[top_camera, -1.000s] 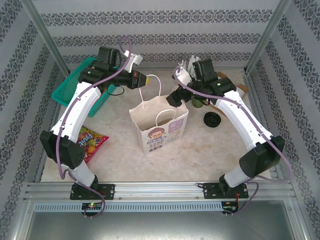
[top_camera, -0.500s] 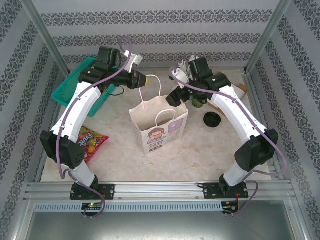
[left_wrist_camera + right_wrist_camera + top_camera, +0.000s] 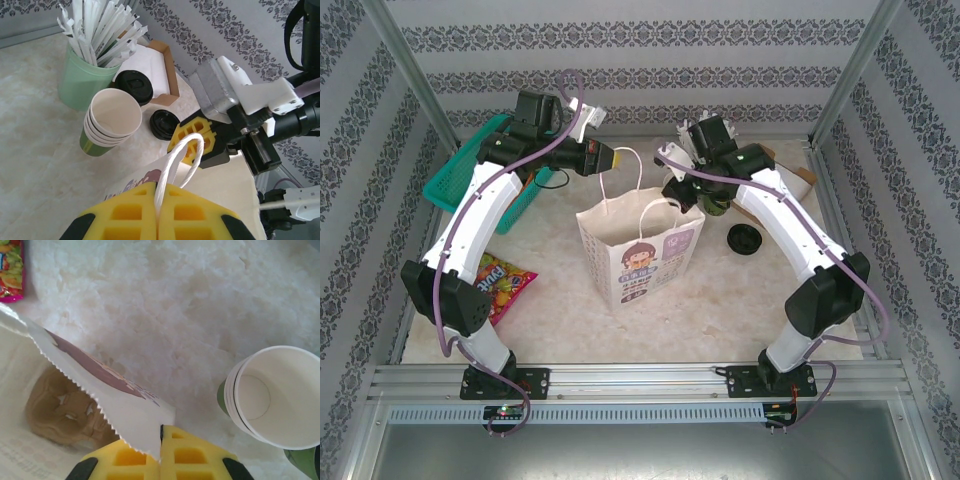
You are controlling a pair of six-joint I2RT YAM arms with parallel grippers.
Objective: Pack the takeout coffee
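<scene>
A: Two pinches on the bag (image 3: 640,255)?
B: Yes. Left gripper (image 3: 159,205) squeezes its string handle (image 3: 172,165), right gripper (image 3: 161,445) squeezes its top edge.
A: The coffee (image 3: 132,86)?
B: On the counter (image 3: 30,125) (behind the stacked cups (image 3: 110,122)).

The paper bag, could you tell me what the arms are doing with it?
The left gripper is shut on the white handle of the paper bag, and the right gripper is shut on its serrated rim, so together they hold the mouth open. A brown pulp tray lies at the bottom. The takeout coffee stands outside, by the stack of cups, not yet packed.
</scene>
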